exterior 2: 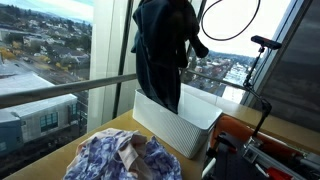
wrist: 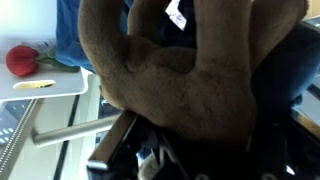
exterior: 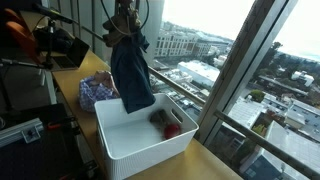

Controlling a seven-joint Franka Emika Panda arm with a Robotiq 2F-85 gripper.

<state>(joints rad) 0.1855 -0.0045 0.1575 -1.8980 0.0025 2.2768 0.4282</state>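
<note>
Fabric hides nearly all of your gripper: in both exterior views its fingers are buried in the top of a dark blue garment, so you cannot see how they stand. The garment hangs freely from it, so the gripper is closed on the cloth. The top of the arm is cut off by the frame edge.

The middle of your wrist view is covered by a brown fuzzy fabric, bunched and blurred right in front of the lens. You cannot tell whether it is part of the garment or a separate piece. Dark gripper parts show below it, too blurred to read. A strip of blue shows at the upper left behind the brown mass.

The garment dangles upright over a white bin, its lower hem at about the height of the bin's far rim; whether it touches the rim cannot be made out. The bin stands on a wooden table next to the window.

Inside the bin, on its floor, you have a red item with a darker item just beside it; the darker one is too small to identify. The rest of the bin floor shows white.

Outside the bin, near its wall, a crumpled floral cloth lies on the table.
</note>
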